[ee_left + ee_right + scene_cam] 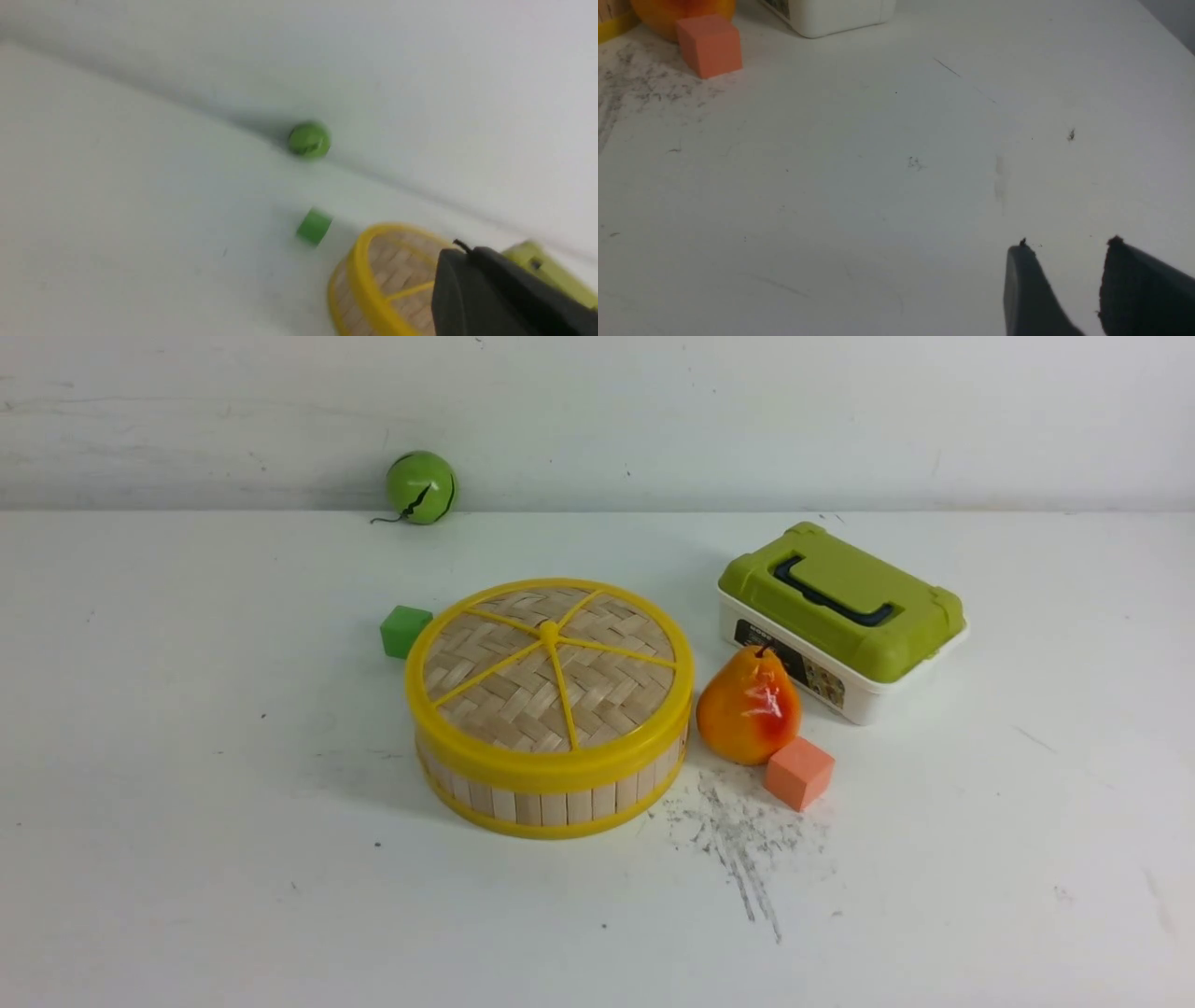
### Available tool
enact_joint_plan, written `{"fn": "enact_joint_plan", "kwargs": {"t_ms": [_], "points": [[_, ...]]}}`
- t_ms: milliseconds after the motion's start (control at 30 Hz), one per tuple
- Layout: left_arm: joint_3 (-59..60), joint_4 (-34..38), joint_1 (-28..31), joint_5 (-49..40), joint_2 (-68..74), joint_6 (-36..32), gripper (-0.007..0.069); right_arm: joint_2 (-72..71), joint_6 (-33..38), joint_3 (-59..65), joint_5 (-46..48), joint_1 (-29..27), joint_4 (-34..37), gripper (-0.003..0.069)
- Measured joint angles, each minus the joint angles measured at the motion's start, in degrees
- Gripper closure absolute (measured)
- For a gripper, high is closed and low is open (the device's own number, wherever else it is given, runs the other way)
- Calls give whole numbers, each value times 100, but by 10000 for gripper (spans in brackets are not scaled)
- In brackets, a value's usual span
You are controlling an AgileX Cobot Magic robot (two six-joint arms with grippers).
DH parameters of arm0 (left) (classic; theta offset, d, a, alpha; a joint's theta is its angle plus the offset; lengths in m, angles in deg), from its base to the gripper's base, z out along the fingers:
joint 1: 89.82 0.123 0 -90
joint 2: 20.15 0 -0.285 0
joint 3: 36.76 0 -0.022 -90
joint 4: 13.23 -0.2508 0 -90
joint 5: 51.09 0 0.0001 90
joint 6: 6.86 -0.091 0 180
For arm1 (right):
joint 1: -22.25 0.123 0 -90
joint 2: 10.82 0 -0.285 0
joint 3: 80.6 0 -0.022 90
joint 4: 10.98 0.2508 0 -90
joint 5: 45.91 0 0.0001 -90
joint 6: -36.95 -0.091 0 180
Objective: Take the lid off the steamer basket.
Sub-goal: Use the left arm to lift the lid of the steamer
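The lid (523, 695), woven tan bamboo with a yellow rim and yellow spokes, sits closed on the steamer basket (551, 803) at the middle of the table. Neither gripper shows in the front view. In the left wrist view my left gripper (465, 249) has its dark fingers pressed together and empty; it is off to one side of the lid (397, 275) and the basket wall (343, 298), apart from them. In the right wrist view my right gripper (1069, 243) is open and empty over bare table, well away from the basket.
A green ball (421, 486) lies at the back wall. A green cube (404, 631) sits just left of the basket. A pear (747, 707) and an orange cube (799, 772) sit at its right. A white box with a green top (842, 617) stands behind them.
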Motion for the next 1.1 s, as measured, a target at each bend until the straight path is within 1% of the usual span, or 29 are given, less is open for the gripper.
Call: {"fn": "enact_joint_plan", "kwargs": {"t_ms": [67,100,167,200,267,367,400,433,467,500,567,600,667,700,767,867,900,967,1100], "points": [[-20,0,0,-110,638,-7,637,0,0,0,0,0,0,419],[-20,0,0,-110,638,-8,637,0,0,0,0,0,0,419],[-78,211,0,-207,1434,-8,637,0,0,0,0,0,0,419],[-90,241,0,-222,1492,-8,637,0,0,0,0,0,0,419],[-339,827,0,-659,2220,-256,637,0,0,0,0,0,0,419],[-906,1936,0,-1510,3176,-1346,637,0,0,0,0,0,0,419],[-1061,2251,0,-1806,3394,-1844,637,0,0,0,0,0,0,419],[-1140,2414,0,-1864,3447,-1945,637,0,0,0,0,0,0,419],[-1421,2979,0,-2325,3852,-2701,637,0,0,0,0,0,0,419],[-1677,3431,0,-2663,4145,-3136,637,0,0,0,0,0,0,419],[-2101,3938,-43,-3102,4572,-3533,637,0,0,0,0,0,0,419],[-2360,4059,-124,-3256,4798,-3643,637,0,0,0,0,0,0,419],[-2922,3995,-396,-3407,5221,-3630,637,0,0,0,0,0,0,419],[-2982,3967,-430,-3417,5261,-3620,637,0,0,0,0,0,0,419],[-3826,3304,-921,-3533,5783,-3241,637,0,0,0,0,0,0,419],[-4844,2236,-1409,-3752,6374,-2543,637,0,0,0,0,0,0,419],[-4919,2160,-1441,-3772,6419,-2495,637,0,0,0,0,0,0,419],[-5946,1190,-1789,-4025,6987,-1981,632,0,0,0,0,0,0,419],[-6982,494,-2083,-4335,7627,-1706,585,0,0,0,0,0,0,419]]}}
